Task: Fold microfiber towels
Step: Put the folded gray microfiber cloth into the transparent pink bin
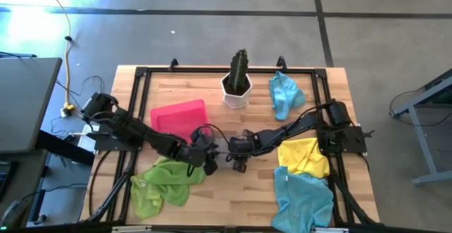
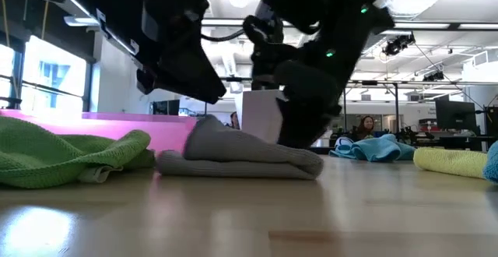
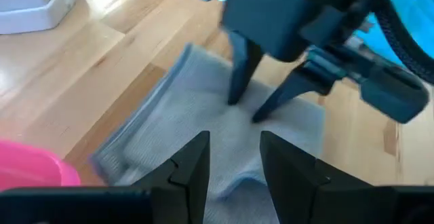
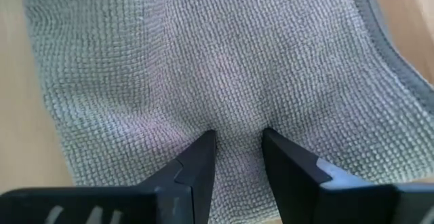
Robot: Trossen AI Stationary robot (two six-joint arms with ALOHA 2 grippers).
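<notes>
Grey towel (image 2: 241,157) is being worked at the middle of the bench (image 1: 233,190), between the pink tray (image 1: 178,116) and the yellow towel (image 1: 305,155), partly hidden from above by both arms. It lies in a low folded heap, one layer doubled over another. The right tool (image 4: 235,149) is pressed down onto the cloth with its fingers a little apart, a small ridge of fabric bunched between them. The left tool (image 3: 234,157) is held just above the same towel, fingers apart and nothing clamped. Folding of this towel is judged to be midway: one fold is made and is being pinned or pinched for the second. Next, the pinched edge would need to be gripped firmly, lifted and carried over the lower layer, with the other tool holding the cloth still. Green towel (image 1: 164,182), two blue towels (image 1: 304,198) (image 1: 284,94) and the yellow one are left unfolded around the bench. A potted cactus (image 1: 238,79) stands at the far edge.
</notes>
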